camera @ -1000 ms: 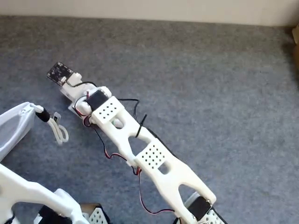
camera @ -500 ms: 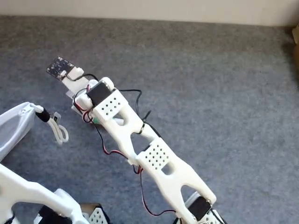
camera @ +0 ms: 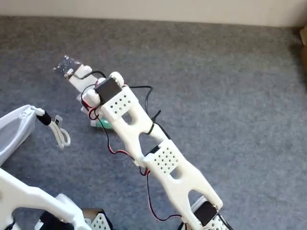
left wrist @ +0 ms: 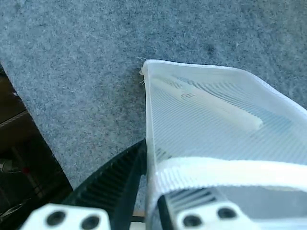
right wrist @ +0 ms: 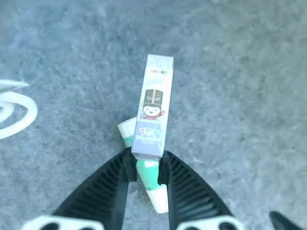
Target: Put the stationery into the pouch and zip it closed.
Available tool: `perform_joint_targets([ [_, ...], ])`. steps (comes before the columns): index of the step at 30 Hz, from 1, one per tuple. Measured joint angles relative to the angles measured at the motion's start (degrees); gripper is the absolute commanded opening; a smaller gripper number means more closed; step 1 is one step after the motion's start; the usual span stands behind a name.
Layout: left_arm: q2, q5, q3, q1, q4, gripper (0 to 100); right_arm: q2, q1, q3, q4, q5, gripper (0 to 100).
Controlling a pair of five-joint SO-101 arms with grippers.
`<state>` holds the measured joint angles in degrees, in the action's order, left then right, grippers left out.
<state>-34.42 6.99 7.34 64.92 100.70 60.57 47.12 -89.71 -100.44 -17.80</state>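
Pick-up step: my right tool [right wrist: 146, 160] pinches the box [right wrist: 154, 108] above a green tube [right wrist: 149, 181] lying on the bench [right wrist: 249, 72]. My left tool [left wrist: 149, 167] clamps the pouch [left wrist: 206, 124] rim. Next, I reckon, carry the box off to the right, away from the pouch, and let go of it there.

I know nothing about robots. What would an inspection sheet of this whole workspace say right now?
Surface: grey felt-like mat, lying flat.
Job's things: white mesh pouch with a pale stick inside and its cord loop on the mat; small printed box; green-and-white item lying under the box.
Clutter: nothing seen.
Grippers: left gripper clamped on the pouch's edge; right gripper closed on the box's end.
Cables: red, black and white wires hang loose along the right arm.
Surroundings: pale wall behind the mat; dark area past the mat's edge.
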Motion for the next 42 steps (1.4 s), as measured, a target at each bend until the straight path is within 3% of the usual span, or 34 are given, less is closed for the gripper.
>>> perform_joint_targets([
  [7,0.0,0.0,0.0,-3.7,0.0,1,-11.0,-0.4,13.9,0.0,0.0,0.5],
  [14,0.0,0.0,0.0,-11.5,0.2,1,-29.7,-0.9,39.0,0.0,-0.4,0.5],
  [24,0.0,0.0,0.0,-24.8,0.2,1,-48.1,-4.5,64.1,0.0,-0.5,0.5],
  [32,0.0,0.0,1.8,-26.1,0.2,1,-60.0,-8.4,83.5,0.2,-0.5,0.5],
  [39,-0.9,0.0,4.2,-26.1,0.2,1,-65.7,-10.5,103.4,13.6,-0.6,1.2],
  [42,-0.9,0.0,4.2,-26.1,0.2,1,-67.3,-10.5,110.5,18.3,-0.6,6.8],
])
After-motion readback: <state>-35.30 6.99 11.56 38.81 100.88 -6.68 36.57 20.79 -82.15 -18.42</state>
